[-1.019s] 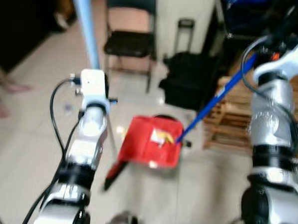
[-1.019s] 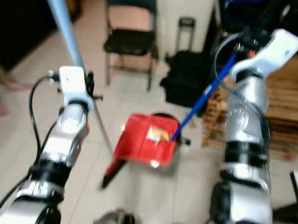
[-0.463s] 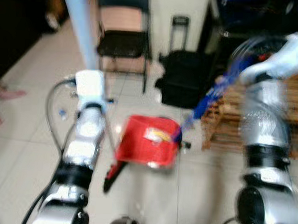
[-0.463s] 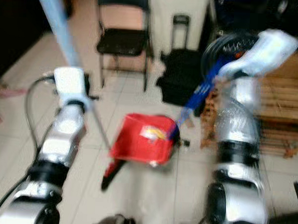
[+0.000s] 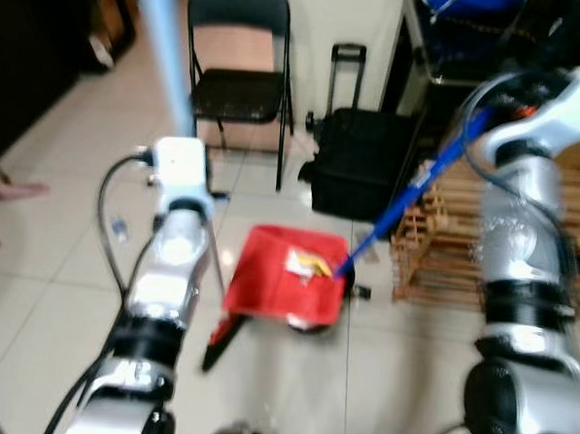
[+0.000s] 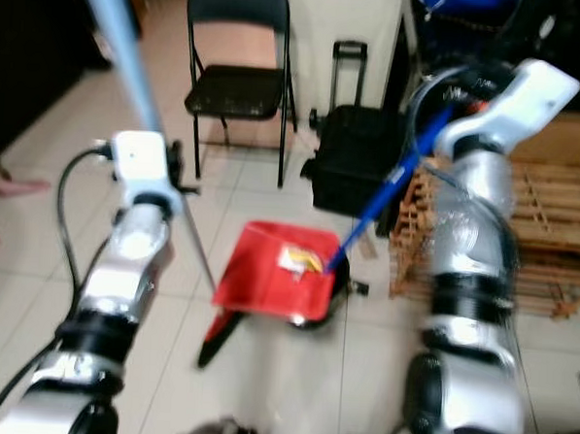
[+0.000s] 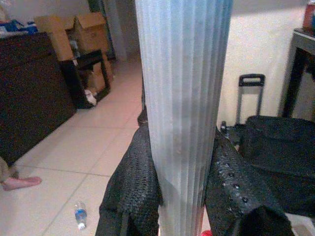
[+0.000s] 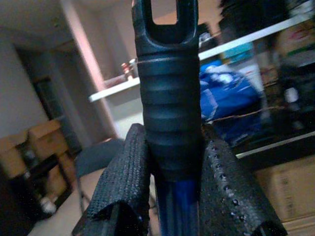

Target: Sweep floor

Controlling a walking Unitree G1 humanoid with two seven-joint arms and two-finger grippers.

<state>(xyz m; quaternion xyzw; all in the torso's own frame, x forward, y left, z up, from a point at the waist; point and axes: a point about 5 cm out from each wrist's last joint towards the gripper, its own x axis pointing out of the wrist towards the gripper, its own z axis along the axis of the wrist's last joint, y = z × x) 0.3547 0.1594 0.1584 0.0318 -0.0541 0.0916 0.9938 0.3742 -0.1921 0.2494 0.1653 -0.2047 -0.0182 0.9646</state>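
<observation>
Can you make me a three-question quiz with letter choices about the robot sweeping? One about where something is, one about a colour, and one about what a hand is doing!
1. Where is the red dustpan?
A. On the chair
B. Held up off the floor between the robot's arms
C. On top of the black suitcase

2. What colour is the broom stick that reaches down to the dustpan?
A. Blue
B. Green
C. Yellow

3. What is the left gripper doing?
A. Hanging open
B. Shut on a bottle
C. Shut on the pale blue pole

Answers:
1. B, the dustpan is held up off the tiles in front of the robot, with an arm on each side.
2. A, the thin stick slanting from the right gripper is bright blue.
3. C, the left wrist view shows both black fingers pressed against the ribbed pale pole.
</observation>
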